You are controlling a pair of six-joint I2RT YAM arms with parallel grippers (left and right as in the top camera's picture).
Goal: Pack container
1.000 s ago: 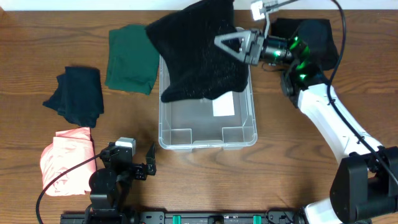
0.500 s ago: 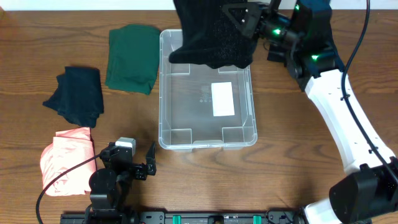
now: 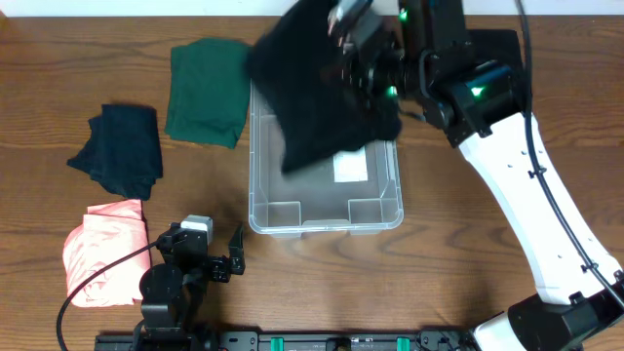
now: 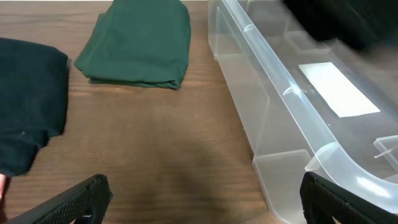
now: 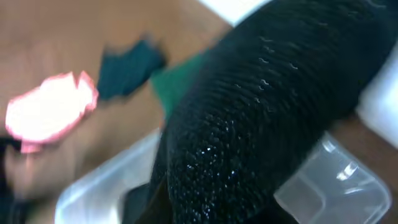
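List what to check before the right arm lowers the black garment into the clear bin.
1. Grip: the right end effector is shut on the black garment: ok.
2. Position: the garment hangs over the far half of the container: ok.
3. Garment edges inside the rim: cannot tell, blurred.
4. Near half of the container free: ok, only the white label shows.
5. Other arm: the left end effector is open, off to the container's side: ok.
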